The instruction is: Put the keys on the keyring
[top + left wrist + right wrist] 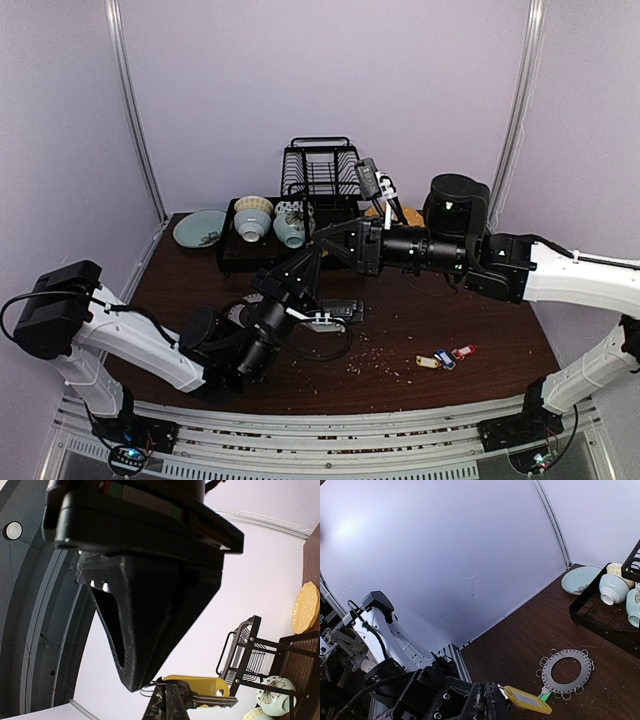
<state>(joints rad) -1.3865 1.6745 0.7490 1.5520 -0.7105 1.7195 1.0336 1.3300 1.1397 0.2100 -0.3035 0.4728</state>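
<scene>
Both grippers meet in mid-air above the table's middle. My left gripper [166, 700] is shut on a key with a yellow tag [200, 685], its metal blade pointing right. My right gripper [131, 682] reaches in nearly level from the right, its closed tip pinching that key's wire ring [148, 690]. From the right wrist, the yellow tag [527, 700] hangs above the grey keyring [549, 670], which lies flat on the table with a green tag [546, 696] at its near edge. From the top, the left arm half hides the keyring [243, 308]. Yellow [427, 362], blue [444, 360] and red [463, 352] tagged keys lie on the table.
A black tray [228, 262] with bowls sits at the back, with a wire dish rack [320, 170] behind it. A teal plate [198, 228] lies to the left and an orange scalloped plate [306, 607] near the rack. Crumbs [375, 355] are scattered across the dark table.
</scene>
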